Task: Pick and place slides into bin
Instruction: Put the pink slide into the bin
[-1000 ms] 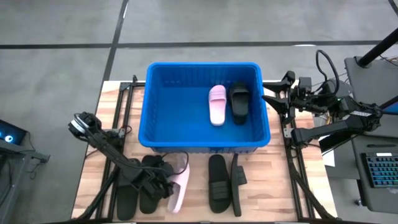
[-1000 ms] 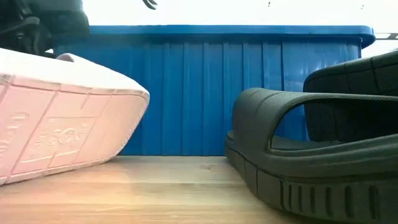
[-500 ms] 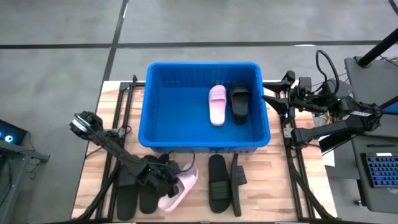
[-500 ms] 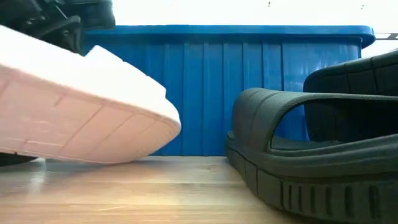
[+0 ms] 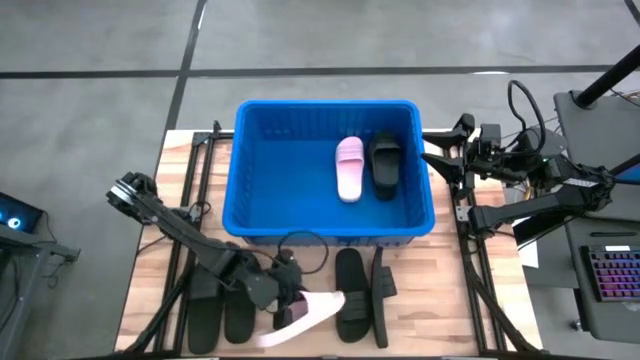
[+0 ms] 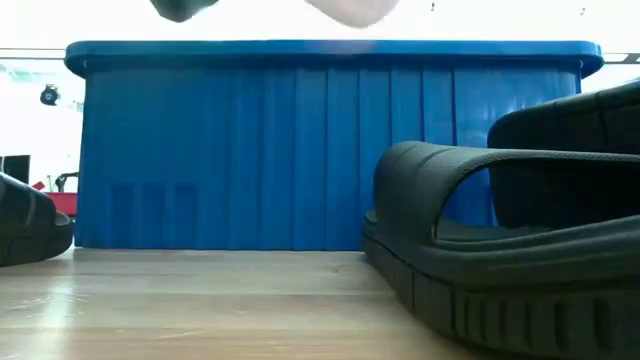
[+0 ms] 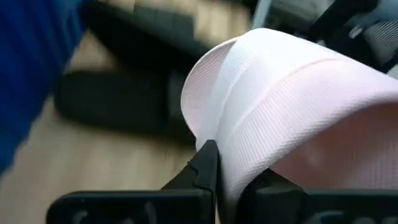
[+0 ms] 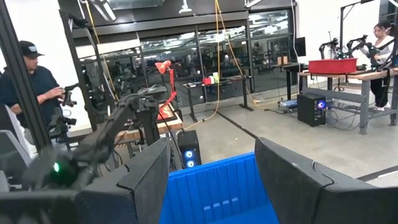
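My left gripper (image 5: 285, 298) is shut on a pale pink slide (image 5: 308, 314), held up over the near table in front of the blue bin (image 5: 262, 190). In the low view only blurs of the two show at the top edge, above the bin's rim. A second pink slide (image 5: 348, 168) and a black slide (image 5: 385, 164) lie on the bin's floor. Two black slides (image 5: 222, 318) lie on the table to the left of the held one. Two more (image 5: 352, 296) lie to its right, one of them on its side. My right gripper (image 5: 436, 162) waits open at the bin's right rim. My left gripper pinches the pink slide's wide top strap (image 7: 244, 163) between its two fingers (image 7: 204, 169), at the strap's edge. The slide is lifted clear of the table and sticks out past the fingers toward the table's right, tilted.
The bin's near wall (image 6: 300, 150) stands just beyond the held slide. A black slide (image 6: 500, 270) fills the right of the low view, and another (image 6: 30, 228) shows at its left edge. Metal frames (image 5: 195, 215) run along both sides of the table. People (image 8: 28, 81) stand in the room behind.
My left gripper has shut on the pink slide's strap, risen and moved toward the table's right edge. The slide, which leaned on the table beside the left black pair, is lifted clear and turned about, its free end now pointing right.
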